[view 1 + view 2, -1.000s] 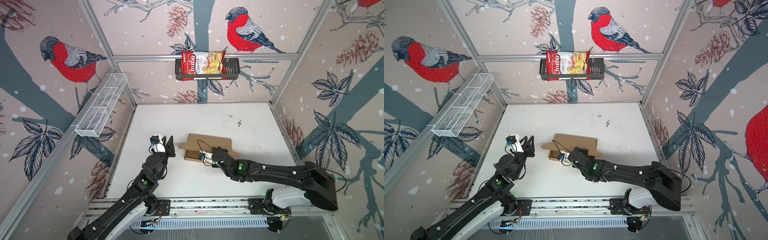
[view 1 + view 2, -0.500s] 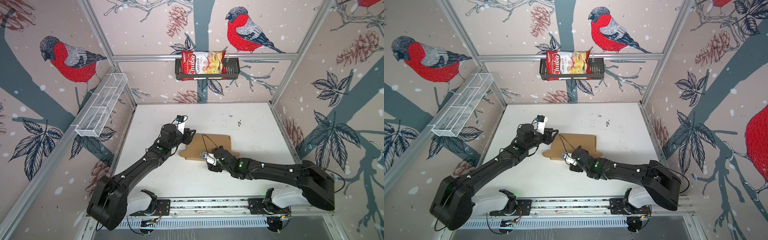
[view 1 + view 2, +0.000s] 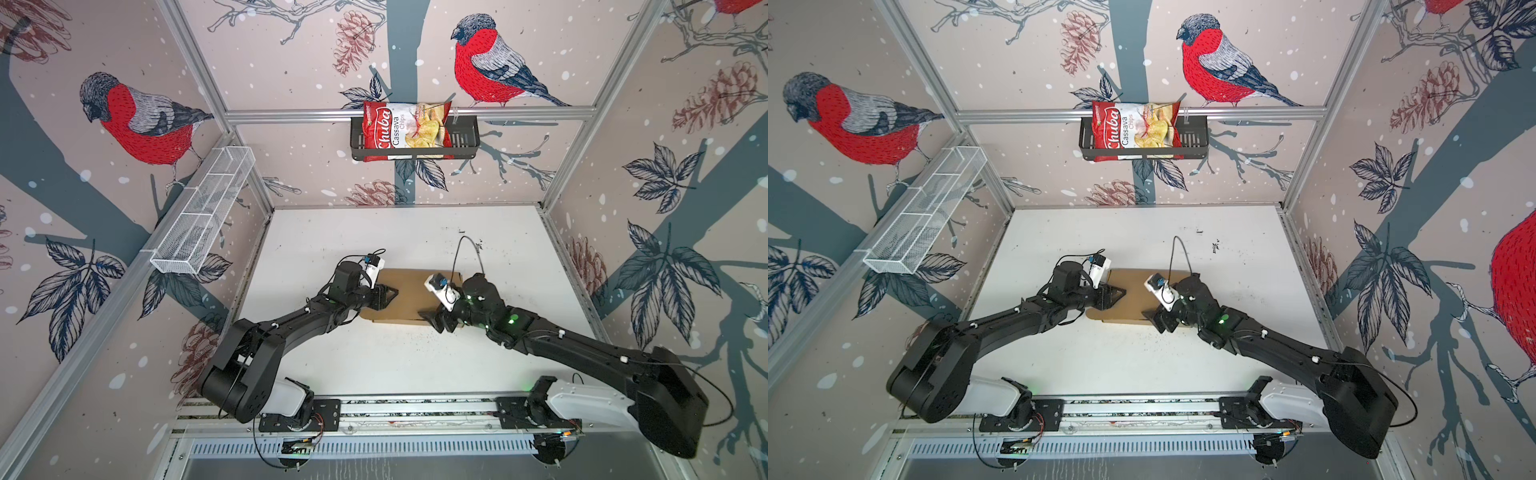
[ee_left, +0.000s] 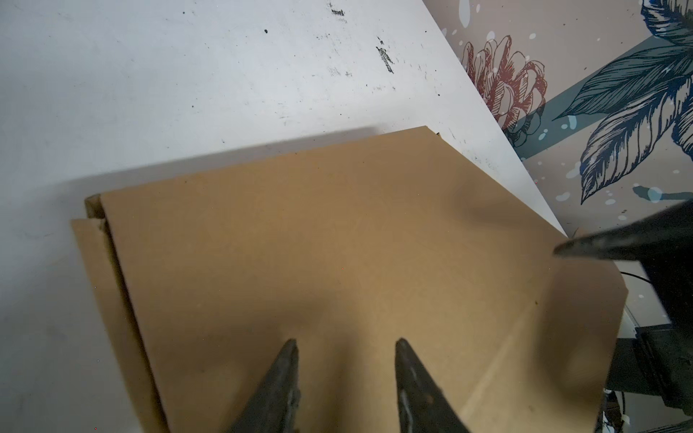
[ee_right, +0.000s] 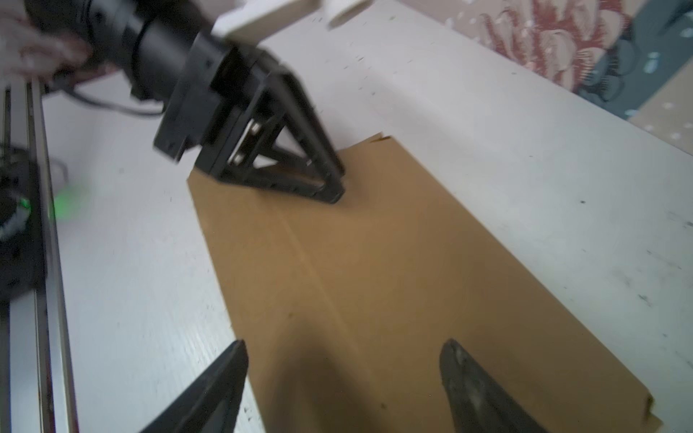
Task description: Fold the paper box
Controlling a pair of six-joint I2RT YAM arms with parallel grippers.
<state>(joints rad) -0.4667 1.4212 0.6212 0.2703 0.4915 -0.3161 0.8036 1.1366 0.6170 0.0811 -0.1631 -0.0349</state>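
Note:
The paper box is a shallow brown cardboard box with its lid folded down, lying on the white table, seen in both top views. My left gripper is over its left end. In the left wrist view this gripper stands open just above the box's top face, with nothing between the fingers. My right gripper is at the box's front right part. In the right wrist view it is open wide, one fingertip over the table and one over the cardboard.
A red chips bag sits in a black basket on the back wall. A white wire shelf hangs on the left wall. The arms' rail runs along the front edge.
My left arm has swung from the table's left side onto the box's left end. My right gripper has opened wide.

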